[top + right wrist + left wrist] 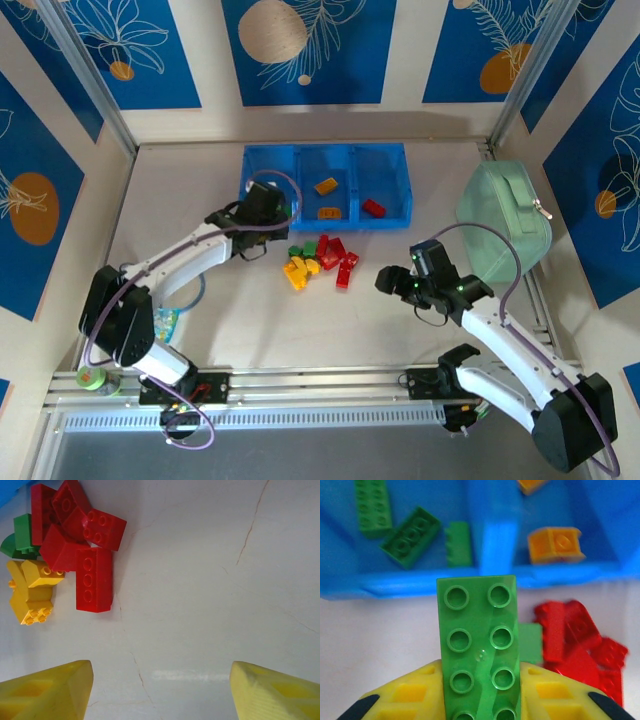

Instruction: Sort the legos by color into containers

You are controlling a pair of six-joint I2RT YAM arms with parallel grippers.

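My left gripper (480,690) is shut on a long green lego (479,645), held just in front of the blue tray's front wall (470,582). In the top view this gripper (262,215) hangs at the tray's (330,222) left compartment. That compartment holds three green legos (410,536). The middle one holds orange legos (326,185) and the right one a red lego (374,208). A pile of red, green and yellow legos (320,258) lies on the table before the tray. My right gripper (392,280) stands open over bare table right of the pile (75,545), nothing between its fingers (50,690).
A mint-green zip case (505,215) lies at the right, behind the right arm. A green tape roll (92,378) and a small colourful packet (168,322) sit by the left arm's base. Walls close in the table on three sides.
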